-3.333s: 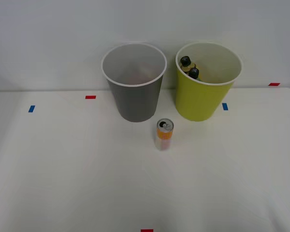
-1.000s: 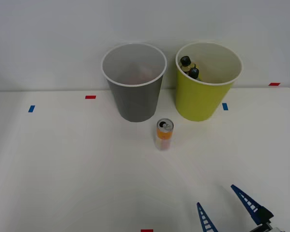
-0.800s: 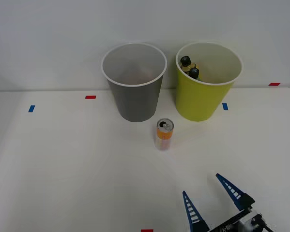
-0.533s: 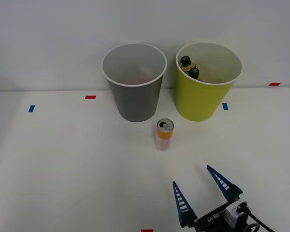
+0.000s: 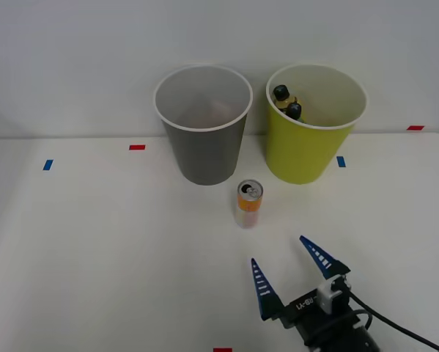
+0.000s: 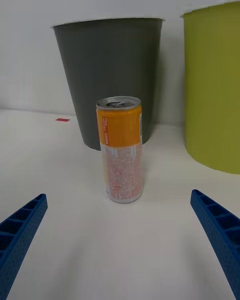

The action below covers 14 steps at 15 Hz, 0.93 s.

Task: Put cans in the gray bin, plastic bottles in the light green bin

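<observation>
Front view: your right gripper (image 5: 290,270), blue fingers spread wide, points at the upright slim orange-and-white can (image 5: 248,204), standing ahead, just right of centre.

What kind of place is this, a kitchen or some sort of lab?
Most likely a robot test setup, not a kitchen: a plain white table against a bare wall, red and blue tape marks on it, and the gray bin and light green bin.

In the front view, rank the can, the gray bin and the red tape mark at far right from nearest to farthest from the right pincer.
1. The can, upright just ahead of the right pincer.
2. The gray bin, behind the can, to the left.
3. The red tape mark, at the table's far right edge.
</observation>
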### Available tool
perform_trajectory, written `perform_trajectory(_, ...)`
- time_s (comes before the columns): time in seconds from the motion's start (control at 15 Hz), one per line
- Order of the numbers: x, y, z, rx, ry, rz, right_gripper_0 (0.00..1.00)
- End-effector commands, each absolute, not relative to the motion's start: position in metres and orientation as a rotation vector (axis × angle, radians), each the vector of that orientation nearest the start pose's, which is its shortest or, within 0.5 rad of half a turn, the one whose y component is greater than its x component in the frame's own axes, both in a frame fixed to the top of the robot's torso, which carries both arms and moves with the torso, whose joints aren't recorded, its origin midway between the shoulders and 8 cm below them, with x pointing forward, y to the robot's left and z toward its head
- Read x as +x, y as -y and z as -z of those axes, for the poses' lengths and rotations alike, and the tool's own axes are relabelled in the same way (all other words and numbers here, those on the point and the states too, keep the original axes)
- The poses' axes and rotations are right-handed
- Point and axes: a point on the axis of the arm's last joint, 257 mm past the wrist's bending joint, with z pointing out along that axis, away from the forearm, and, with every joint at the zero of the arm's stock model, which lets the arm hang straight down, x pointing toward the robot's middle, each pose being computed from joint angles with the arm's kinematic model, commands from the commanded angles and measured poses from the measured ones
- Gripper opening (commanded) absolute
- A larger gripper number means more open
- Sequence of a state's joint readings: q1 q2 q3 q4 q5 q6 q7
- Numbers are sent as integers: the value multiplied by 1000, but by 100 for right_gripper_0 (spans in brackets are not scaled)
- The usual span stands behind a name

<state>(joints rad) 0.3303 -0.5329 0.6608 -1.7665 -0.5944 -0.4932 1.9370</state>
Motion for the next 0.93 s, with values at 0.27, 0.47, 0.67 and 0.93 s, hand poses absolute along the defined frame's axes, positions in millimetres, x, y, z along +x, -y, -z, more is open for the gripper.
perform_trajectory(0.27, 412, 81, 262, -323, -1396, -320, 100)
perform_trajectory(0.47, 437, 73, 261, -320, -1386, -317, 100)
perform_trajectory(0.67, 457, 64, 259, -311, -1381, -315, 100)
perform_trajectory(0.93, 476, 52, 250, -295, -1393, -327, 100)
